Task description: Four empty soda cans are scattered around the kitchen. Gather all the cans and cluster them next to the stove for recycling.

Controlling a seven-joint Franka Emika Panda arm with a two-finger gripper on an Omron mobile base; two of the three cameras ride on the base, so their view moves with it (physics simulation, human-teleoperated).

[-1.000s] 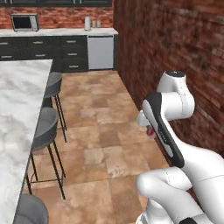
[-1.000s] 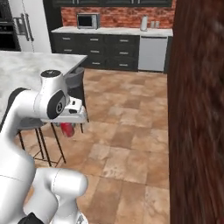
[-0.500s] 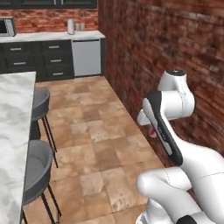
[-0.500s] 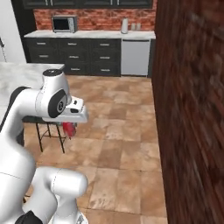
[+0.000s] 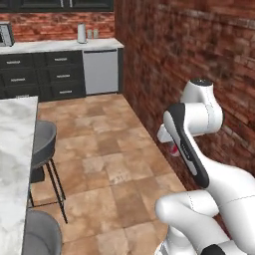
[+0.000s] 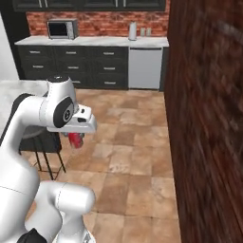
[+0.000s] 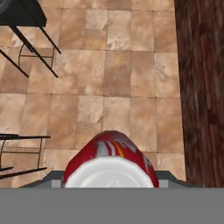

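Observation:
A red soda can [image 5: 172,148] with a silver top hangs above the tiled floor, held in my gripper [image 5: 171,145], which is shut on it. From the other side, the soda can [image 6: 76,139] shows under the white hand, between the fingers of the gripper [image 6: 76,142]. In the hand view the soda can [image 7: 109,159] sits right in front of the camera, silver end toward it, between the fingertips. The stove is out of view.
A brick wall [image 5: 199,60] runs close along the right of the arm. A marble island [image 5: 12,149] with dark stools [image 5: 42,144] stands to the left. At the back are dark cabinets, a dishwasher [image 6: 144,69], a microwave [image 6: 61,30] and a kettle [image 5: 81,33].
The whole scene has shifted in both base views, so the base has moved; the brick wall and back counter now sit differently. The arm holds the same pose with the can in its grip.

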